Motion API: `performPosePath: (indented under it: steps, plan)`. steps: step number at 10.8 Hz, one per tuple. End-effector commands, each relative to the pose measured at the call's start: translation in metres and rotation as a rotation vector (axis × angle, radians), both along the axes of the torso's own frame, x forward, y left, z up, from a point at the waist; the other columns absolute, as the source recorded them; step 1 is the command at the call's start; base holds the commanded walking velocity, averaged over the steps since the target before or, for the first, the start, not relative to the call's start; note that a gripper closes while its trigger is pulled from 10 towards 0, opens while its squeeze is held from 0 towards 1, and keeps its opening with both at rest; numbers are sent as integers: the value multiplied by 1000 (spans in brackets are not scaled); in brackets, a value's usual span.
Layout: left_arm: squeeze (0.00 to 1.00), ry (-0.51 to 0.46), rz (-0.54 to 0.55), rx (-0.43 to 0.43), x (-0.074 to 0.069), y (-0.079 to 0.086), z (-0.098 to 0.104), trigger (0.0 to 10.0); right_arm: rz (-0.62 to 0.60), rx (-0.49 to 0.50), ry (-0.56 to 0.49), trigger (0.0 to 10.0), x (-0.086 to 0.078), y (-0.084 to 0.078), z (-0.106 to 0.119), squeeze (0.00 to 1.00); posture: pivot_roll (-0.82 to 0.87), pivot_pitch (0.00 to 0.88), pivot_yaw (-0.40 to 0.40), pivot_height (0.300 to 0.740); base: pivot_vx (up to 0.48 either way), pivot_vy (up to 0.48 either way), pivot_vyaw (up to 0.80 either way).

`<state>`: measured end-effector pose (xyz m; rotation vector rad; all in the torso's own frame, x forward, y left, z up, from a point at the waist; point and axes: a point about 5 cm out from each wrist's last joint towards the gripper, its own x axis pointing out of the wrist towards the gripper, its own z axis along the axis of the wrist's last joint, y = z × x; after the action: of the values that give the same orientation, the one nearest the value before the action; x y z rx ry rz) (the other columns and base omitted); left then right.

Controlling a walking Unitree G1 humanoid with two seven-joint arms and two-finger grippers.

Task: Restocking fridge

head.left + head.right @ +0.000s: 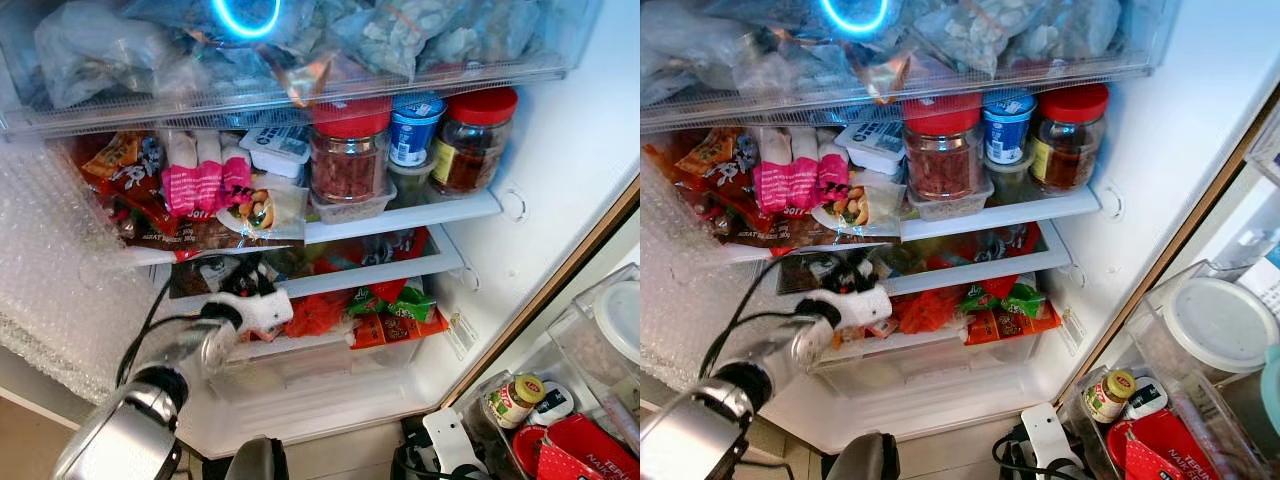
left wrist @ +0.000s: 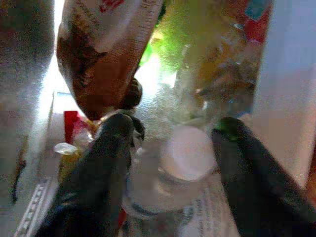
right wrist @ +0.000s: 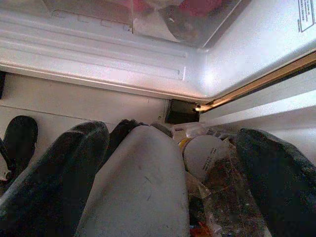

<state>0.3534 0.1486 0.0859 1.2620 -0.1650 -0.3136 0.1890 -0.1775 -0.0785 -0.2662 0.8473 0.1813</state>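
**Tech 1:** Status of left gripper (image 2: 173,126)?

**Tech 2:** Reaching deep into the fridge (image 1: 560,180), onto the crowded lower shelf (image 1: 400,272). Standing spread, black fingers (image 2: 98,173) flanking a small clear bottle (image 2: 185,158) with a white cap. Not clearly touching yet; contact too blurred to confirm.

**Tech 1:** Handling estimate for the bottle?

**Tech 2:** Looking light, with thin walls, probably plastic. Likely slick, and yielding somewhat under pressure. Advising a hold across the body just below the cap, not on the cap itself, with moderate squeeze only.

**Tech 1:** Surroundings, working outward?

**Tech 2:** Hanging just above the bottle, a brown and red pouch (image 2: 103,59), soft and easily snagged. Crowding the same shelf, red and green packets (image 1: 395,305). Sitting on the shelf above, a red-lidded jar (image 1: 350,150) beside a blue tub (image 1: 412,128). Lining the left wall, bubble wrap (image 1: 50,270).

**Tech 1:** Right gripper (image 3: 168,134)?

**Tech 2:** Hanging idle low by the fridge base, fingers apart, carrying nothing.
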Motion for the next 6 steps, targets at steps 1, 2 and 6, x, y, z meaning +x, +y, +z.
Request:
performPosePath:
  steps: [1, 2, 6]
  plan:
    - [1000, 10, 18, -2, 0, 2, -1, 10000, -18, -25, 114, 10000, -28, -8, -13, 0, 8, 124, 1, 623, 0, 0, 0]
    - [1000, 6, 16, -6, 0, 3, -1, 10000, -15, -28, 118, 10000, -28, -9, -14, 0, 10, 127, -1, 623, 0, 0, 0]
    - [1000, 14, -8, -132, 2, -3, 7, 10000, -16, -32, 125, 10000, -30, -8, -15, 0, 12, 127, -2, 623, 0, 0, 0]
